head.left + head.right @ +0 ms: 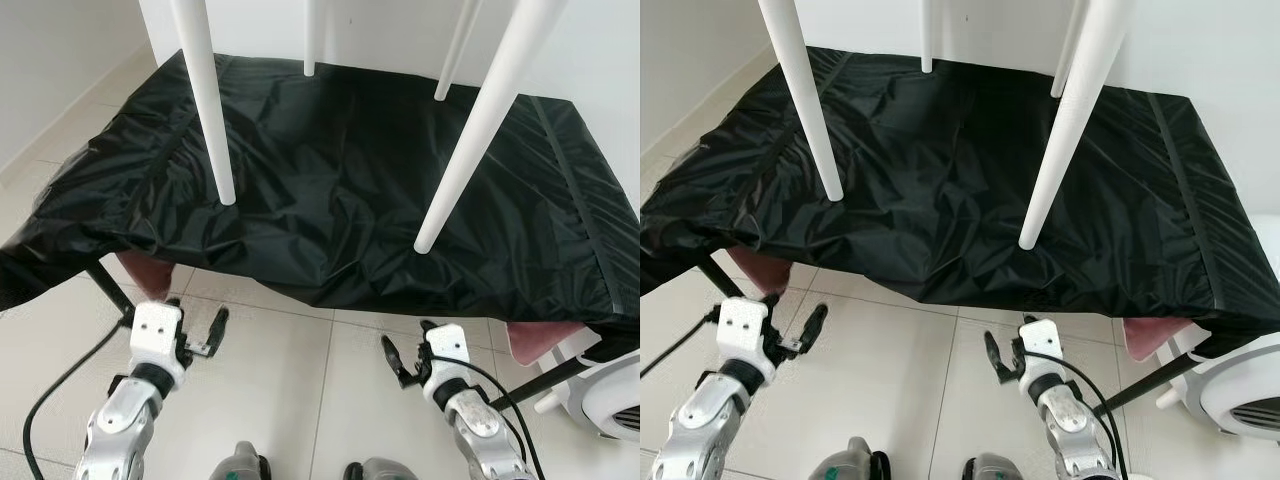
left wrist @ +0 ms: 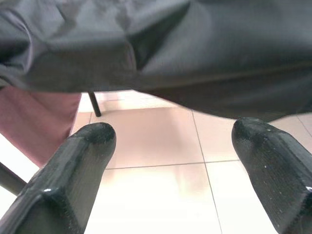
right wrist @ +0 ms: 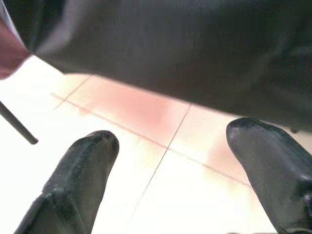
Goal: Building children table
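Four white tapered table legs stand with their rounded tips on a black plastic sheet (image 1: 330, 190): near left leg (image 1: 208, 110), near right leg (image 1: 478, 130), and two far legs (image 1: 313, 40) (image 1: 455, 50). Their upper ends run out of the top of the picture. My left gripper (image 1: 195, 322) hangs open over the tiled floor, below the sheet's front edge. My right gripper (image 1: 408, 342) is also open, low at the front right, with nothing between its fingers. The left wrist view looks past the open fingers (image 2: 73, 170) at floor and the sheet's underside (image 2: 195, 53); the right wrist view is similar, past its own fingers (image 3: 83, 170).
The sheet covers a low stand with pink fabric (image 1: 150, 272) and thin black metal legs (image 1: 110, 287). A white appliance (image 1: 610, 395) sits on the floor at right. A black cable (image 1: 60, 385) loops at left. White walls stand behind and to the left.
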